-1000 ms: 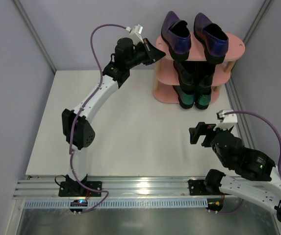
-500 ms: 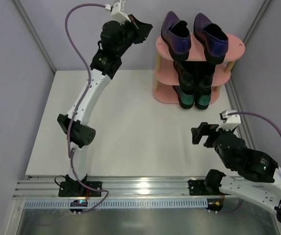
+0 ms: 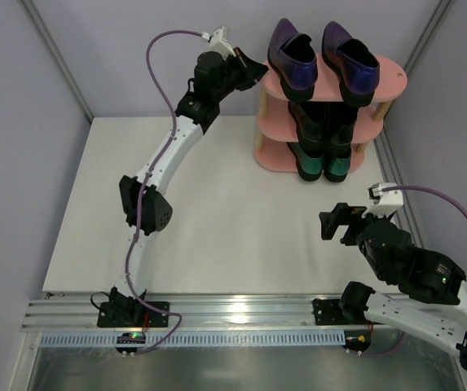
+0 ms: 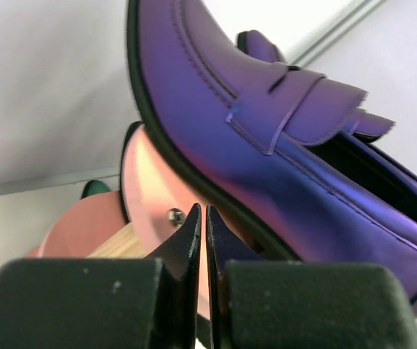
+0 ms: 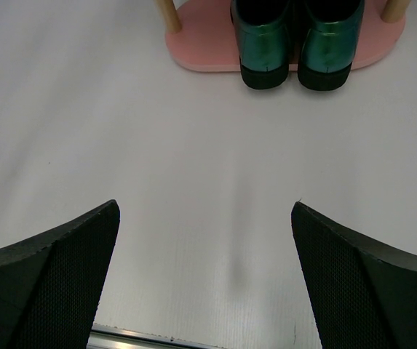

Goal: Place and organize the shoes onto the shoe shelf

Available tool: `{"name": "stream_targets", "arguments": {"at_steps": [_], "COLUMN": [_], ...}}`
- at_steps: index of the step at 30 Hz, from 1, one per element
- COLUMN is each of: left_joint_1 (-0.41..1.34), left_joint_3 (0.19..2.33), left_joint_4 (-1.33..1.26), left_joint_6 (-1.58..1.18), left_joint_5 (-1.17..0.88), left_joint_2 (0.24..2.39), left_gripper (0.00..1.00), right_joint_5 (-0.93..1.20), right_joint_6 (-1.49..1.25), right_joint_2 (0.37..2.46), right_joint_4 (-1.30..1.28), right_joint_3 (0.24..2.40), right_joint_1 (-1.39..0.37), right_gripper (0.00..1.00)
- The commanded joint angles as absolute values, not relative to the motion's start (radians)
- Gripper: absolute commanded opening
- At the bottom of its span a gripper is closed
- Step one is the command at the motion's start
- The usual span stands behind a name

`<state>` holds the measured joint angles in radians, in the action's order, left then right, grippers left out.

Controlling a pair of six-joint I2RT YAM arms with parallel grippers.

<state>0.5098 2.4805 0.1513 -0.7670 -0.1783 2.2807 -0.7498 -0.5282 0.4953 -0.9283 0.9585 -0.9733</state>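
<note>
The pink shoe shelf point(image 3: 392, 77) stands at the back right of the table. Two purple shoes point(image 3: 292, 57) point(image 3: 349, 55) stand on its top board, black shoes point(image 3: 323, 122) on the middle tier, and green shoes point(image 3: 323, 163) on the bottom. My left gripper point(image 3: 259, 72) is shut and empty, with its tips at the left end of the top board. In the left wrist view the tips point(image 4: 201, 211) sit just below the sole of the near purple shoe point(image 4: 281, 123), against the pink board point(image 4: 153, 182). My right gripper point(image 3: 337, 222) hovers open and empty over the table, facing the green shoes point(image 5: 263, 43).
Grey walls with metal corner posts close in the table behind and beside the shelf. A wooden post point(image 4: 121, 243) and a screw head show below the top board. The white table point(image 5: 193, 145) stretches between the right gripper and the shelf's bottom board point(image 5: 201, 51).
The left arm swung up and away to the left of the shelf, then came back down to the left end of the top board. The right arm has hardly moved.
</note>
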Motion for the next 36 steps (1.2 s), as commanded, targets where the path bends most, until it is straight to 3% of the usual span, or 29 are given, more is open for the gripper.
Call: {"name": "stream_targets", "arguments": {"at_steps": [1, 18, 25, 30, 36], "left_joint_1": [0.523, 0.607, 0.604, 0.6, 0.6], "left_joint_3": [2.502, 2.545, 2.527, 2.366, 2.42], "left_joint_4": [0.058, 0.017, 0.034, 0.02, 0.072], "left_joint_6": [-0.799, -0.864, -0.839, -0.724, -0.651], "left_joint_5": [-0.227, -0.253, -0.249, 0.022, 0.181], "left_joint_2": [2.264, 2.37, 2.318, 2.155, 2.154], "left_gripper": [0.01, 0.0, 0.0, 0.0, 0.01], "right_joint_5": [-0.762, -0.756, -0.764, -0.764, -0.764], "right_joint_6": [-0.538, -0.535, -0.534, -0.532, -0.526], "right_joint_2": [0.497, 0.494, 0.483, 0.476, 0.477], "right_joint_4": [-0.928, -0.925, -0.934, -0.933, -0.917], "right_joint_3": [0.986, 0.985, 0.985, 0.977, 0.968], "right_joint_1": [-0.977, -0.977, -0.977, -0.977, -0.977], "right_gripper": [1.0, 1.0, 1.0, 1.0, 1.0]}}
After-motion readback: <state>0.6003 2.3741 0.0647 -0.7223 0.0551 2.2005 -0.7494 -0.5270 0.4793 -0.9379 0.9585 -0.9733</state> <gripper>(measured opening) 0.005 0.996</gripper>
